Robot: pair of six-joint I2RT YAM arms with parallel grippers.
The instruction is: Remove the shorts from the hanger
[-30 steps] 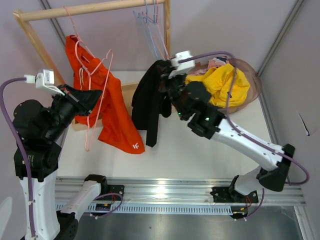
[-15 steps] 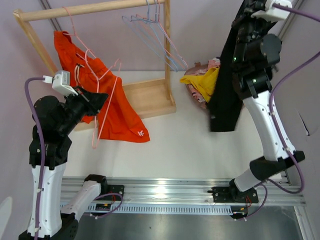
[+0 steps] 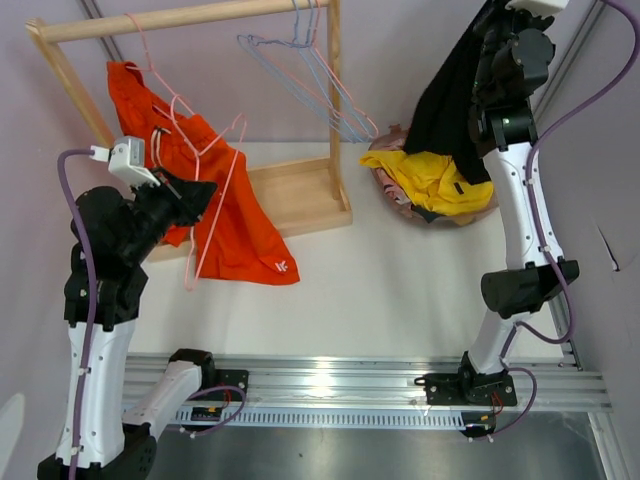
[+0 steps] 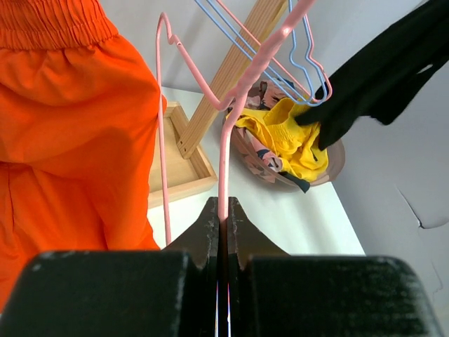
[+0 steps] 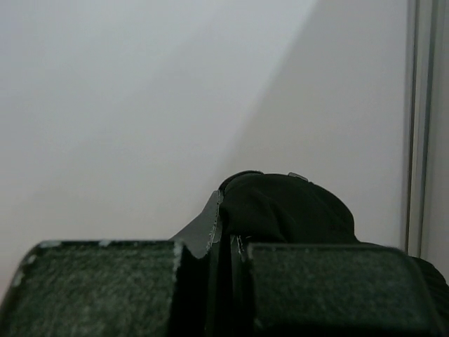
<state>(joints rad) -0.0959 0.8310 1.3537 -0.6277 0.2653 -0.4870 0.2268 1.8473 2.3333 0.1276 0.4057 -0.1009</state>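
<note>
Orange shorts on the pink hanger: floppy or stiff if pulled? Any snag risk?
Probably floppy: the orange shorts drape in soft folds. Likely light, since a thin pink hanger carries them. The gathered waistband may cling to the wire, so expect some drag. The left gripper pinching the hanger should help.

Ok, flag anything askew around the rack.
The pink hanger, pinched in the left hand, hangs steeply tilted instead of level, with the orange shorts bunched lopsided along one side.
</note>
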